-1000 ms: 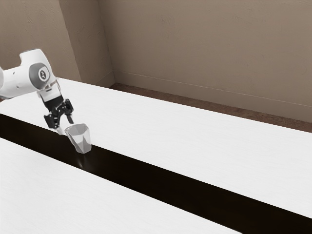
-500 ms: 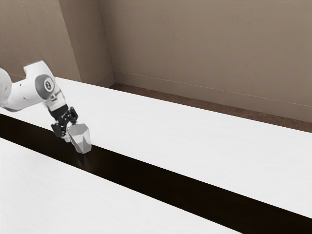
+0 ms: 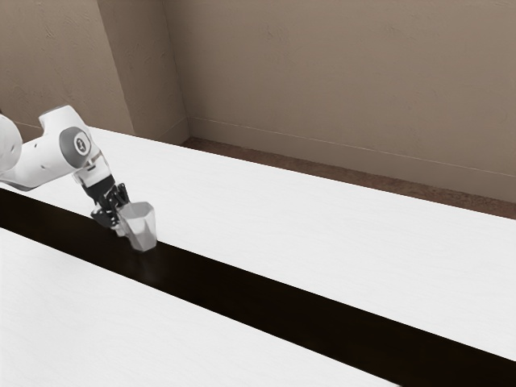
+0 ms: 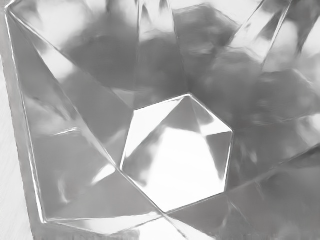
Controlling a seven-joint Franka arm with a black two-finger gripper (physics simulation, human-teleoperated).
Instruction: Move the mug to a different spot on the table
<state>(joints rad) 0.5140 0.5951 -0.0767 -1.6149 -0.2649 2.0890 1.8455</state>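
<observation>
Mug (image 3: 143,226) first: a pale grey, glossy, faceted vessel, built of flat angular panels instead of a smooth curve. It is wide at the open rim and narrows toward the base. No handle can be made out in the exterior view. It stands close to upright, mouth up, at the far edge of the dark strip (image 3: 266,298) that runs diagonally between the 2 white surfaces of the table (image 3: 322,226). That puts it in the exterior view's left part, well apart from the table's right end.

The wrist view looks straight down into the mug (image 4: 75,150). Its inner walls are slanted triangular and trapezoid facets in mixed greys, with bright reflections. They meet at a pale 6-sided bottom (image 4: 177,150), which lies directly beneath the hand. A thin sliver of white tabletop (image 4: 6,150) shows beside the mug's outer rim.

The white arm (image 3: 48,153) comes in from the exterior view's left and bends down. Its black gripper (image 3: 115,216) sits low against the side of the mug's rim nearer the arm, touching or just beside it. Whether the gripper is clamped on the rim or spread apart cannot be told.

Behind the table are a beige wall (image 3: 339,72) with a baseboard and a brown strip of floor (image 3: 363,173).
</observation>
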